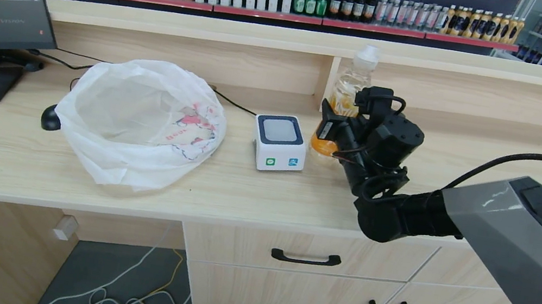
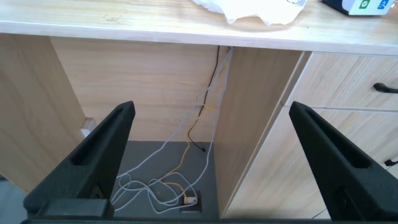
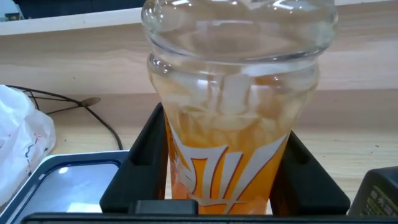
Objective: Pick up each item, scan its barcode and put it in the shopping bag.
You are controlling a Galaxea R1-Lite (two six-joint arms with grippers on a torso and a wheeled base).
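Clear plastic bottle (image 1: 351, 83), centre-right, is clasped low by the right gripper (image 1: 328, 128). Top-heavy, it may tilt and knock the scanner (image 1: 279, 142) beside it. The left gripper (image 2: 211, 115) gapes, unladen.

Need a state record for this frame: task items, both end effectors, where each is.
bottle: orange drink, white cap, upright, just right of the scanner
right end effector: shut on bottle, one finger on each side of its lower body
scanner: white cube, window facing up, on the counter between bag and bottle
shopping bag: white plastic, mouth open upward, left of scanner
left end effector: open, holding nothing, just above counter level
bottle-counter contact: cannot tell
step: bottle grasped, not yet in bag
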